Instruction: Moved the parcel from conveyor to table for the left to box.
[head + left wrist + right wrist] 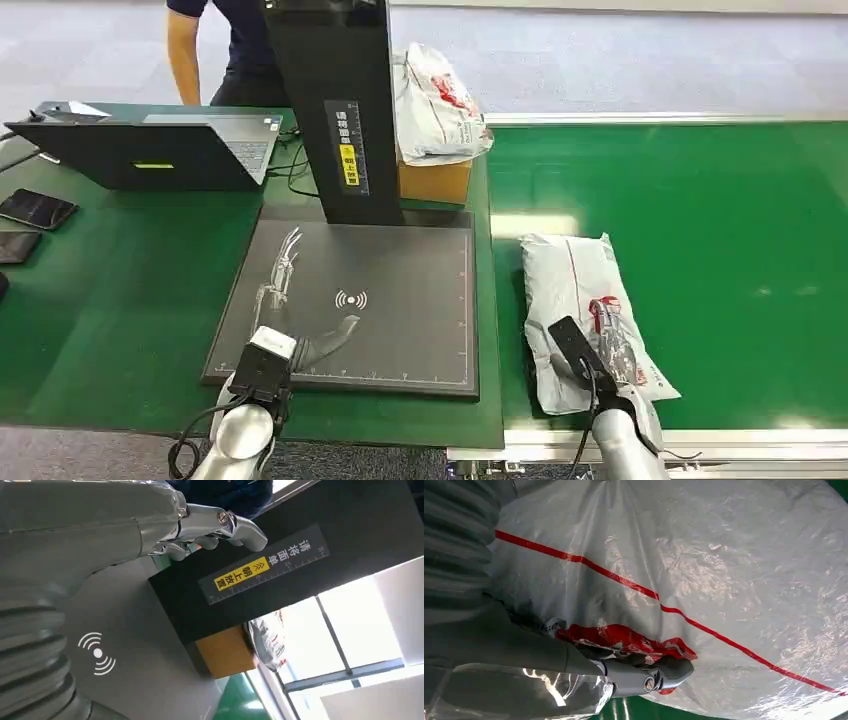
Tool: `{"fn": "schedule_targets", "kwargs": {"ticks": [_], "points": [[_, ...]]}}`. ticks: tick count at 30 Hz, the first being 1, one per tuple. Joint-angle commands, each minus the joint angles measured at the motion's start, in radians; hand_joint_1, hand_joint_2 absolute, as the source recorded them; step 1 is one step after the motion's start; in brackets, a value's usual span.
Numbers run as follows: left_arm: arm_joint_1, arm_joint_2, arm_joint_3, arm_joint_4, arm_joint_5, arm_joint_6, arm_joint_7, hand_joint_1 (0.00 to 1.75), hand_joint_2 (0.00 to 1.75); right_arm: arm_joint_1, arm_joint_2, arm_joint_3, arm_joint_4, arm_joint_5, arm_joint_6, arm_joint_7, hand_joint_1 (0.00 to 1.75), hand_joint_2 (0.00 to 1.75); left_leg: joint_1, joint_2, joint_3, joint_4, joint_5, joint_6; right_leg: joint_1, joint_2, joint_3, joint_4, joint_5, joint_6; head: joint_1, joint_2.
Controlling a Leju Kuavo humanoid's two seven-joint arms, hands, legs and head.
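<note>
Parcel [585, 315] lies on conveyor [720, 250], near its table-side edge, open belt beyond. My right hand [612, 345] grasps parcel's near end. My left hand [285, 275] spread, released, over scanner pad [400, 300].

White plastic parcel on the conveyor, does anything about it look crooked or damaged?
The white plastic parcel with red print lies askew on the green conveyor belt, wrinkled but not visibly torn. The right hand rests on its near end.

Grey floor [650, 60] fills the upper right of the head view. A green-covered table [120, 300] takes the left half, with an open laptop [180, 150] at upper left and a phone [35, 208] at the left edge.
</note>
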Motion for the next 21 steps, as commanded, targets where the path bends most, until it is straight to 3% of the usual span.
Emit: {"fn": "schedule_targets", "kwargs": {"ticks": [1, 3, 4, 8, 9, 10, 21], "points": [[-0.015, 0.016, 0.005, 0.026, 0.0, -0.004, 0.006, 0.0, 1.75, -0.001, -0.012, 0.006, 0.125, 0.013, 0.021, 0.027, 0.0, 1.75, 0.001, -0.001, 0.001, -0.001, 0.002, -0.001, 0.001, -0.002, 0.002, -0.003, 0.002, -0.001, 0.0, 0.0], [-0.02, 0.017, 0.002, 0.033, 0.004, -0.002, 0.005, 0.0, 1.75, -0.002, -0.017, 0.011, 0.132, 0.034, 0.038, 0.052, 0.0, 1.75, 0.001, -0.002, 0.001, -0.002, 0.003, -0.001, 0.001, -0.003, 0.003, -0.003, 0.003, 0.0, 0.0, 0.0], [-0.025, 0.016, -0.003, 0.032, 0.006, -0.001, 0.005, 0.0, 1.75, -0.006, -0.033, 0.04, 0.157, 0.084, 0.064, 0.114, 0.0, 1.75, 0.001, -0.002, 0.002, -0.001, 0.003, -0.001, 0.001, -0.003, 0.004, -0.003, 0.003, 0.001, 0.0, 0.0], [-0.014, 0.024, -0.011, 0.009, 0.01, 0.004, 0.018, 0.0, 1.75, 0.012, -0.024, 0.041, 0.107, 0.11, 0.049, 0.112, 0.07, 1.75, 0.001, -0.002, 0.006, -0.002, 0.003, -0.001, 0.001, -0.003, 0.008, -0.004, 0.003, 0.001, 0.0, 0.0], [-0.012, 0.025, -0.011, 0.004, 0.011, 0.006, 0.019, 0.0, 1.75, 0.018, -0.022, 0.04, 0.083, 0.117, 0.04, 0.112, 0.91, 1.75, 0.002, -0.003, 0.006, -0.002, 0.004, -0.001, 0.002, -0.004, 0.008, -0.005, 0.004, 0.0, 0.0, 0.0], [-0.008, 0.026, -0.01, -0.002, 0.011, 0.007, 0.02, 0.0, 1.75, 0.025, -0.019, 0.04, 0.056, 0.12, 0.04, 0.111, 1.34, 1.75, 0.001, -0.003, 0.009, -0.001, 0.002, 0.0, 0.001, -0.004, 0.011, -0.004, 0.003, 0.001, 0.0, 0.0], [-0.007, 0.026, -0.01, -0.004, 0.011, 0.007, 0.021, 0.0, 1.75, 0.034, -0.016, 0.038, 0.029, 0.12, 0.039, 0.111, 1.4, 1.75, 0.001, -0.003, 0.009, -0.001, 0.003, 0.001, 0.001, -0.004, 0.012, -0.005, 0.004, 0.003, 0.0, 0.0]]}}
